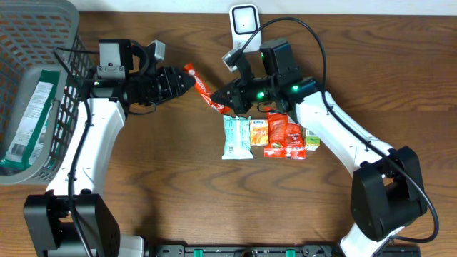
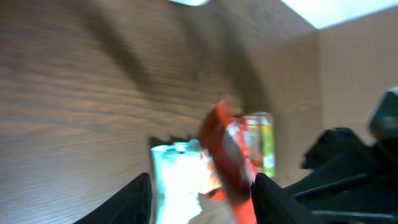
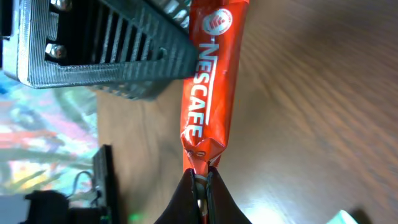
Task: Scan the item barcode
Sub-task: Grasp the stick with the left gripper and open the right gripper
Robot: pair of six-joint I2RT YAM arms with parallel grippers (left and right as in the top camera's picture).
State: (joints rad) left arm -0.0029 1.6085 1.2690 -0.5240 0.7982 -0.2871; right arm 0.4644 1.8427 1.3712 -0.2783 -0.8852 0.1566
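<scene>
So the red Nescafe stick (image 3: 208,93) is up off the table (image 1: 178,185), strung between the two arms. The right gripper (image 3: 200,186) is pinched tight on the crimped bottom end, which is dead clear from its own wrist cam: both tips are pressed together on the seal, and the logo runs up the frame.

That same view catches a black ribbed finger of the left gripper (image 1: 187,80) lying against the upper side of the stick, which you can't make out from above. From above it just looks like the left tips meet the top end of the stick.

The left wrist cam is a blurry mess (motion smear, I guess), but it shows the left jaws standing apart with the red stick in the gap, closer to one finger. So it's parted, not squeezing, as far as I can see.

Only the overhead gives the layout: a white scanner (image 1: 243,20) at the back edge just behind the right gripper, a row of snack packets (image 1: 268,135) lying flat right below the stick, and a grey wire basket (image 1: 36,86) off at the left.
</scene>
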